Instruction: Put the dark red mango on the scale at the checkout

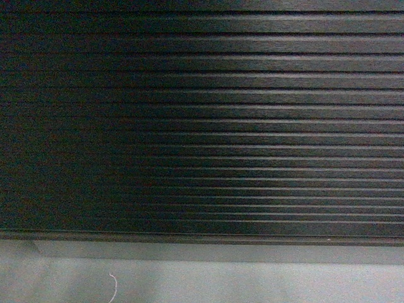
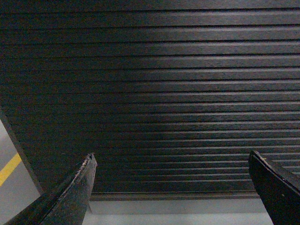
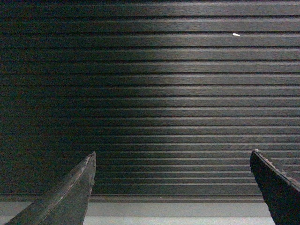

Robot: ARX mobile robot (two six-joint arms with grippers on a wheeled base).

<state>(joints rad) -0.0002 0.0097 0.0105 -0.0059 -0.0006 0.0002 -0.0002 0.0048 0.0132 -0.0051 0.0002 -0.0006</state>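
Observation:
The ribbed black front panel of the checkout point(image 1: 202, 126) fills the head view, close up. The same panel point(image 2: 154, 93) faces my left gripper point(image 2: 171, 154), which is open with its two dark fingers far apart and nothing between them. My right gripper point(image 3: 172, 153) is also open and empty, pointing at the ribbed panel point(image 3: 150, 93). Neither gripper shows in the head view. The dark red mango and the scale are out of view.
Grey floor point(image 1: 202, 281) runs along the foot of the counter, with a thin white thread point(image 1: 114, 287) lying on it. A yellow floor line point(image 2: 8, 169) shows at the left, past the counter's corner. A small white speck point(image 3: 236, 34) sits on the panel.

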